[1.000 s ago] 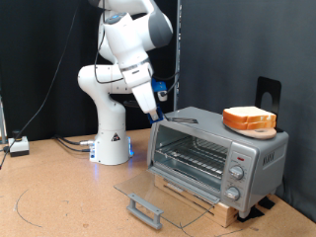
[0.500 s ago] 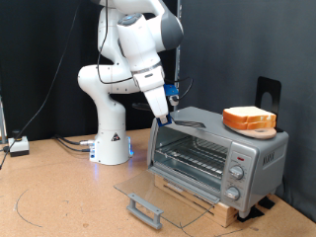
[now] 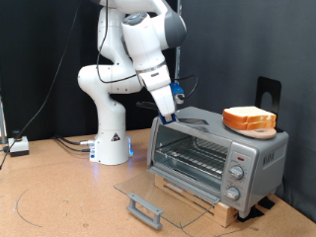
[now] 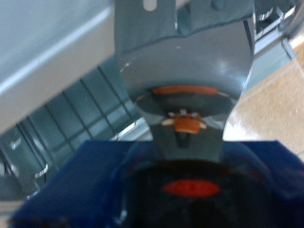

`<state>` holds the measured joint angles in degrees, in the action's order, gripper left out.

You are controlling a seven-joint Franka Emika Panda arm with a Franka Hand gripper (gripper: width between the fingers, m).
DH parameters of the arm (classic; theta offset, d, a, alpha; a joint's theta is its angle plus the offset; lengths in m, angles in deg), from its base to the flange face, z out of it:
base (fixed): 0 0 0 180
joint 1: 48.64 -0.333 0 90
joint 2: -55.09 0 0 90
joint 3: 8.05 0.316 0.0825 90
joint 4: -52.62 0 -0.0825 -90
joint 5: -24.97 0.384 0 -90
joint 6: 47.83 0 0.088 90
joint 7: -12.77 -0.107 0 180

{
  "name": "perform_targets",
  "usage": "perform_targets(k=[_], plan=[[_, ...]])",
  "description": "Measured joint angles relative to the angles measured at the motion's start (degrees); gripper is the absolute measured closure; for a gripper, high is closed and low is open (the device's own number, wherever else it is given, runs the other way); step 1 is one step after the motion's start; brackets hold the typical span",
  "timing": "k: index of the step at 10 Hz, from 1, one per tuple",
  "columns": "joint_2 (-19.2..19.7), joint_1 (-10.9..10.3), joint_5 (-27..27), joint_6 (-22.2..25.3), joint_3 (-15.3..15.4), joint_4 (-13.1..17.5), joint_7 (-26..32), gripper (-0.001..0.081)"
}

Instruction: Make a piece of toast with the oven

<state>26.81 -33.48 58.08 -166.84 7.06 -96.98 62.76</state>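
Note:
The silver oven (image 3: 259, 154) stands on a wooden base at the exterior view's right. Its glass door (image 3: 163, 191) lies open and flat, with the grey bar handle (image 3: 145, 209) at the front. The wire rack (image 3: 194, 155) inside is bare. Two stacked slices of toast (image 3: 249, 119) lie on the oven's roof, at its right end. My gripper (image 3: 170, 113) hangs tilted just above the roof's left edge, well left of the slices, and holds a spatula. In the wrist view the spatula (image 4: 186, 128) fills the middle, with the rack (image 4: 71, 128) and the oven's roof (image 4: 47, 43) behind it.
Two knobs (image 3: 237, 174) sit on the oven's right panel. A black stand (image 3: 269, 92) rises behind the oven. The robot's white base (image 3: 112, 143) stands left of the oven, with cables and a small box (image 3: 18, 146) at the far left on the brown table.
The gripper has moved right, from beside the oven's upper left corner to over the roof's left edge. The oven, door and slices have not moved.

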Motion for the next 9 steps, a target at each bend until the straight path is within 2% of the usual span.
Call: perform_targets(k=[5, 9], plan=[[0.3, -0.7, 2.5, -1.5, 2.4, 0.8, -1.2, 0.041], [2.3, -0.7, 3.5, -3.2, 4.5, 2.1, -2.4, 0.041]])
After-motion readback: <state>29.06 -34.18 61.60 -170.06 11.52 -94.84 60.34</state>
